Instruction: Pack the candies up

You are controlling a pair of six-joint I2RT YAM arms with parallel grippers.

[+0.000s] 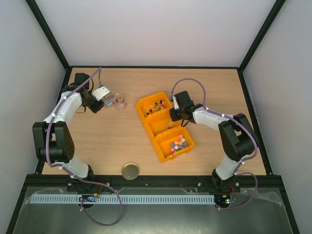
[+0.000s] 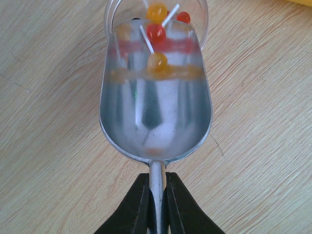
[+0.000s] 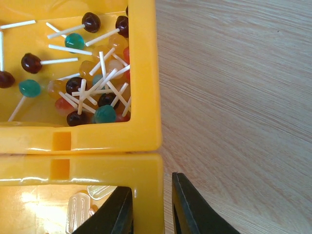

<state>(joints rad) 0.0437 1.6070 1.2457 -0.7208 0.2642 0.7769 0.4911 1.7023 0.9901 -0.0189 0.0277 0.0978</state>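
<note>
My left gripper (image 2: 157,195) is shut on the handle of a silver scoop (image 2: 156,112). The scoop's tip is at the mouth of a clear jar (image 2: 195,19) that stands upright on the table (image 1: 117,101). Orange and red lollipop candies (image 2: 157,62) sit at the scoop's tip and in the jar. My right gripper (image 3: 151,209) straddles the right wall of the middle yellow bin (image 3: 146,175), one finger inside and one outside, with a small gap at the outer finger. The far bin (image 3: 146,73) holds several lollipops (image 3: 105,113). The near bin holds bright coloured candies (image 1: 178,144).
The three yellow bins (image 1: 152,125) stand in a diagonal row at the table's middle. A round gold lid (image 1: 130,171) lies near the front edge. Clear wrapped pieces (image 3: 78,212) lie in the middle bin. Black frame rails border the table.
</note>
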